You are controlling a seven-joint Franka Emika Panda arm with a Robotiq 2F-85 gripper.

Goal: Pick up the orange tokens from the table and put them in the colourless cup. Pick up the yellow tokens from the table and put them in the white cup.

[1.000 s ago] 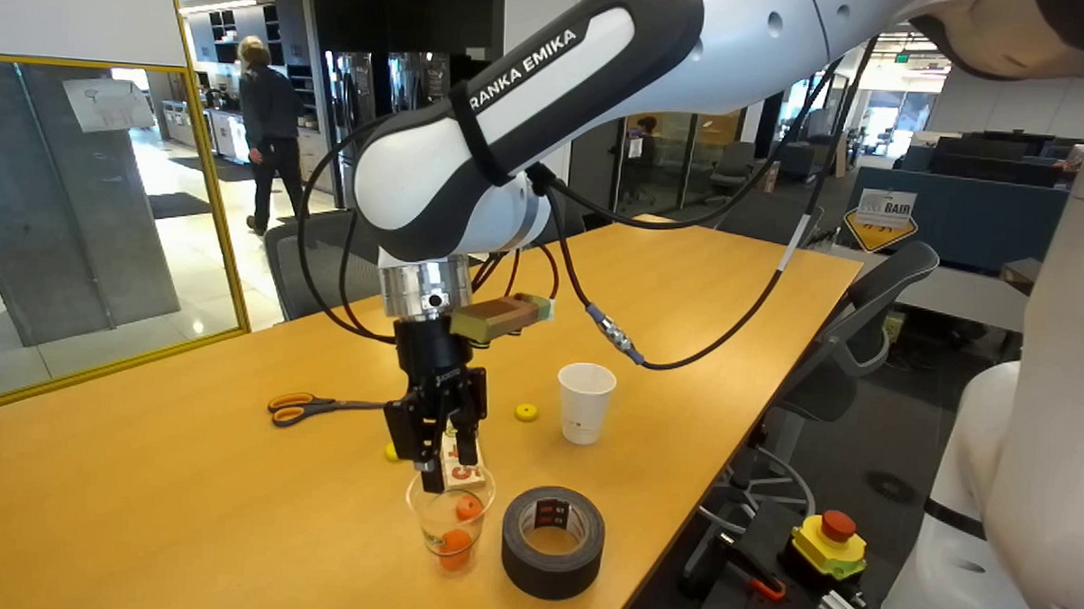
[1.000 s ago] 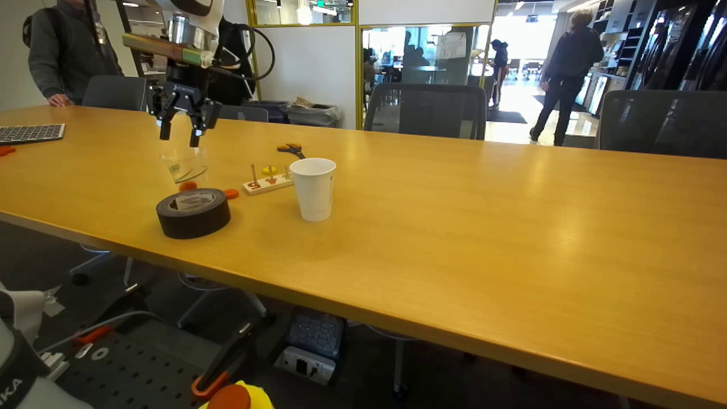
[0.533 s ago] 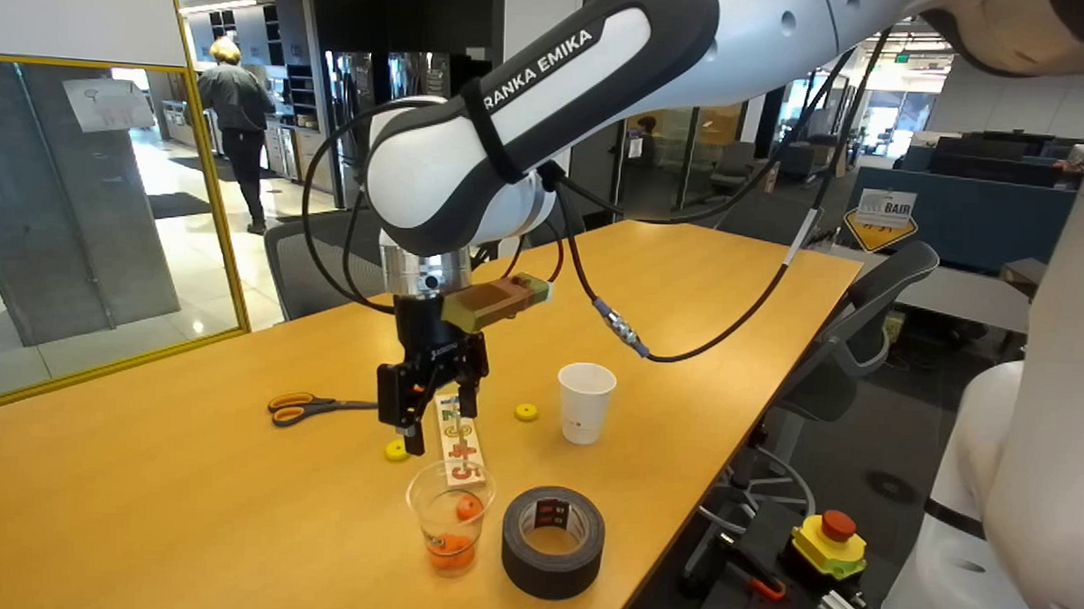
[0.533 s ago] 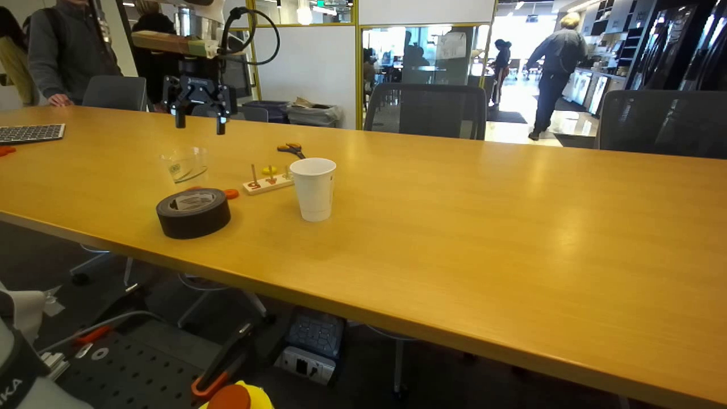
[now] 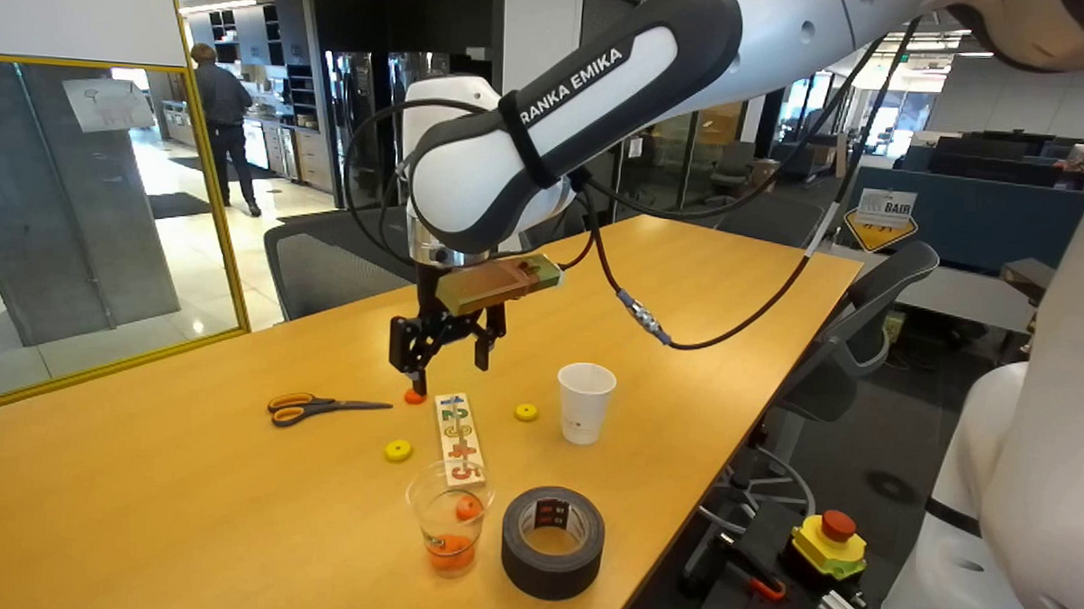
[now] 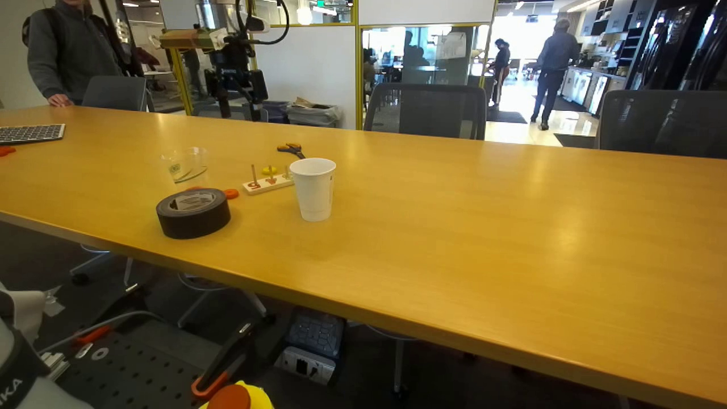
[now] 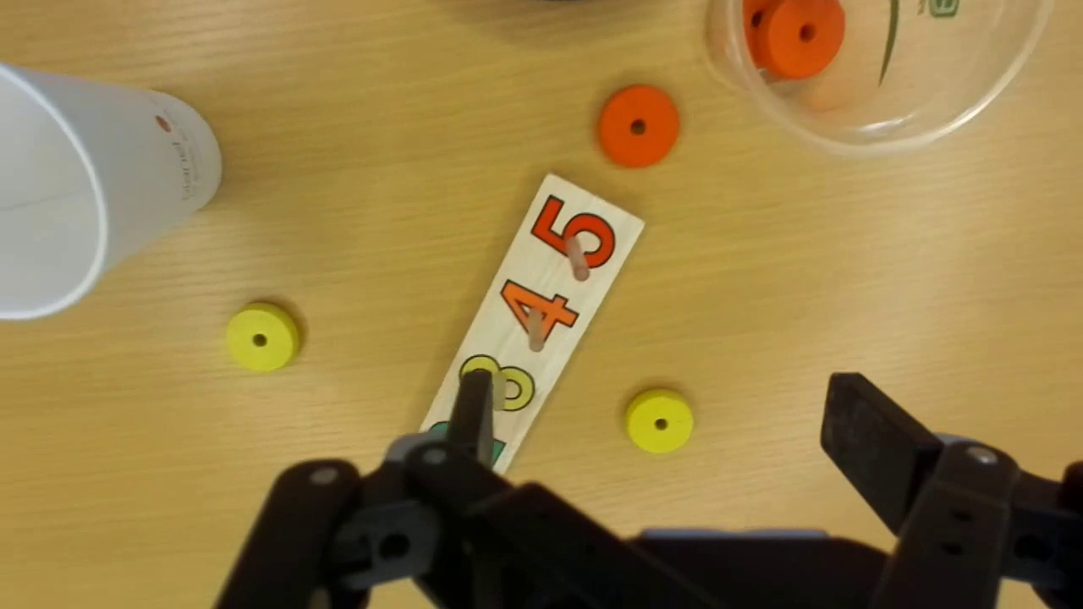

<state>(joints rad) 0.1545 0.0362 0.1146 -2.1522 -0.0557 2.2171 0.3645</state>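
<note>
My gripper (image 7: 662,385) (image 5: 450,378) hangs open above the table, nothing between its fingers; in the wrist view a yellow token (image 7: 660,421) shows on the table below the gap. Another yellow token (image 7: 262,338) lies near the white cup (image 7: 161,178) (image 6: 314,190), which stands upright. The colourless cup (image 5: 418,507) (image 7: 939,76) holds orange tokens (image 7: 799,55), seen through its wall. Between that cup and the number board an orange token (image 7: 639,148) (image 6: 231,193) lies flat. Past the board's far end, close under a fingertip in an exterior view, is one more orange token (image 5: 414,396).
A white number board (image 5: 459,437) (image 6: 267,184) with upright pegs lies between the yellow tokens. The black tape roll (image 5: 551,571) sits beside the colourless cup. Orange-handled scissors (image 5: 322,407) lie past the board, and a keyboard (image 6: 31,133) rests at the table's far end.
My gripper has risen from over the colourless cup and moved away beyond the number board, its jaws spreading wider. Inside that cup an orange token has dropped lower.
</note>
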